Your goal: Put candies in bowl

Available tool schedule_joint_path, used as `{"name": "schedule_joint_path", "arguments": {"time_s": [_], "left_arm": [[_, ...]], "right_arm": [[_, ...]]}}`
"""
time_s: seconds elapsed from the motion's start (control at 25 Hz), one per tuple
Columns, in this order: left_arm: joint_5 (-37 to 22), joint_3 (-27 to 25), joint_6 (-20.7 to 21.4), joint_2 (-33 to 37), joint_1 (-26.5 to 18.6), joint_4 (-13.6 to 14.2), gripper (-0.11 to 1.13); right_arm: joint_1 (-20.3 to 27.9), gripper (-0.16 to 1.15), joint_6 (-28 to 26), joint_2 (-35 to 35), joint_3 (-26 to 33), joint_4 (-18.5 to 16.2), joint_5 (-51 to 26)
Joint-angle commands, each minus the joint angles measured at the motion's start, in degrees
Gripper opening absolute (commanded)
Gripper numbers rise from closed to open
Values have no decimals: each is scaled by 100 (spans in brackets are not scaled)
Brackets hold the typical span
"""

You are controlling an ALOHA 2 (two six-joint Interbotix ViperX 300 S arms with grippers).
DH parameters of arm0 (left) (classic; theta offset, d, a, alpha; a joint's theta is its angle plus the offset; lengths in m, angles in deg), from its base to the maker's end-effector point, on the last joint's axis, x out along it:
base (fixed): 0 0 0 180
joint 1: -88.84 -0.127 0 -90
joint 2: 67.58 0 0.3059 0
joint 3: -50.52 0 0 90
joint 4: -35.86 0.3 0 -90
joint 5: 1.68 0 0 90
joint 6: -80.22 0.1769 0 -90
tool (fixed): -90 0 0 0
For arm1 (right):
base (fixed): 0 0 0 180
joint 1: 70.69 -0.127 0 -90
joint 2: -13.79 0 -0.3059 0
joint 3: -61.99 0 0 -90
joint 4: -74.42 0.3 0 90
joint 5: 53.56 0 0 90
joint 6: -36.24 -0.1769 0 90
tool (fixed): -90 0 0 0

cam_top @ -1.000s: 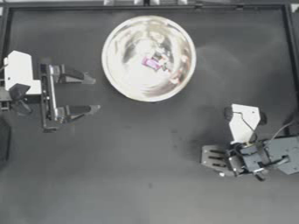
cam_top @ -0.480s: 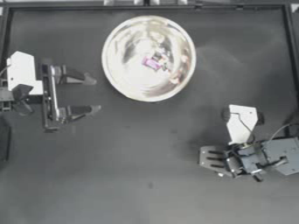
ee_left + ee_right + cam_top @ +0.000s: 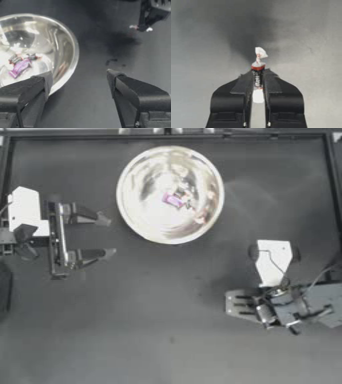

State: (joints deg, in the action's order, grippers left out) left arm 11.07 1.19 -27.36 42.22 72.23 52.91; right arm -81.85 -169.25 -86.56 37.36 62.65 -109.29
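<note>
A twist-wrapped candy (image 3: 258,65) is pinched between the pressed-together jaws of the right gripper (image 3: 258,75); its white twisted tail and a red band protrude beyond the tips, and the wrapper's black lettered middle and other white end show between the jaws. In the top view this gripper (image 3: 234,306) is seen at the near right of the table (image 3: 160,328), and the candy itself cannot be made out there. Compared with the frame one second earlier, the right arm has been moved slightly toward the centre and a little farther away; the left arm and the bowl are unchanged in position.

The bowl (image 3: 133,218) stands at the far centre of the table. Inside it, one flat pink-purple candy (image 3: 20,68) is seen, with at least two small dark-wrapped candies (image 3: 15,59) with reddish ends just beside it; reflections in the metal prevent an exact count. One bowl and two grippers are counted.

The left gripper (image 3: 103,235) is held at the left of the table, beside the bowl and apart from it, its jaws spread wide with nothing between them. In the left wrist view the right gripper (image 3: 142,27) is seen farther off, partly cut off by the frame edge, with a pale fleck at its tips.
</note>
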Motion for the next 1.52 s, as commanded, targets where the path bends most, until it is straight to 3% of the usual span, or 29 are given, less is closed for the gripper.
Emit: {"name": "schedule_joint_path", "arguments": {"time_s": [0.04,0.4,0.76,1.0,1.28,1.52], "left_arm": [[44,53,-9,26,-9,-53,97],[44,62,-9,-26,-9,-167,97],[44,88,0,-149,-9,-237,97],[44,97,0,-149,-9,-272,97],[44,62,0,-149,-9,-396,97],[44,53,0,-149,-18,-422,97]], "right_arm": [[88,44,35,404,229,-290,-158],[571,43,598,800,606,-1134,-220],[1670,43,1951,729,949,-1450,369],[2514,43,2681,325,1239,-1679,1345],[3261,43,3753,-431,1819,-1468,1978],[3595,45,4808,-967,2303,-879,2039]]}}
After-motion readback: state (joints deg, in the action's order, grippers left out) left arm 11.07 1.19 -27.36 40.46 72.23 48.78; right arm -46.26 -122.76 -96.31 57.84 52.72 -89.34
